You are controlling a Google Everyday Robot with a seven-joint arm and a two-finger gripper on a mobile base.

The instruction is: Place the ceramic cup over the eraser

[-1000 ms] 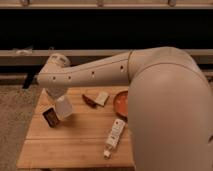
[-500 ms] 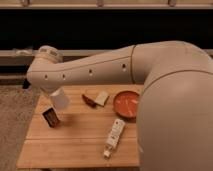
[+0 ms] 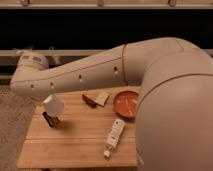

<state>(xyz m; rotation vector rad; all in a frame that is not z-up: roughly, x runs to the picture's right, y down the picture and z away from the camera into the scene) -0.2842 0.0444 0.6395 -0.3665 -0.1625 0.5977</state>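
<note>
Cup [image 3: 53,105] tilted, over eraser [image 3: 51,119] — pincer [image 3: 45,100] above.

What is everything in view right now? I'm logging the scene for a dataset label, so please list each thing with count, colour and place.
ceramic cup: 1, white, tilted above the left part of the table, right over the eraser
eraser: 1, dark with a brownish edge, left part of the table, partly hidden by the cup
table: 1, light wood, centre of view
bowl: 1, orange-red, back right of the table
pale block: 1, whitish, back middle of the table
curved piece: 1, reddish-brown, just left of the pale block
tube: 1, white with a cap, lying front right
arm: 1, off-white, reaching leftward across the view
gripper: 1, at the cup, mostly hidden under the arm
</note>
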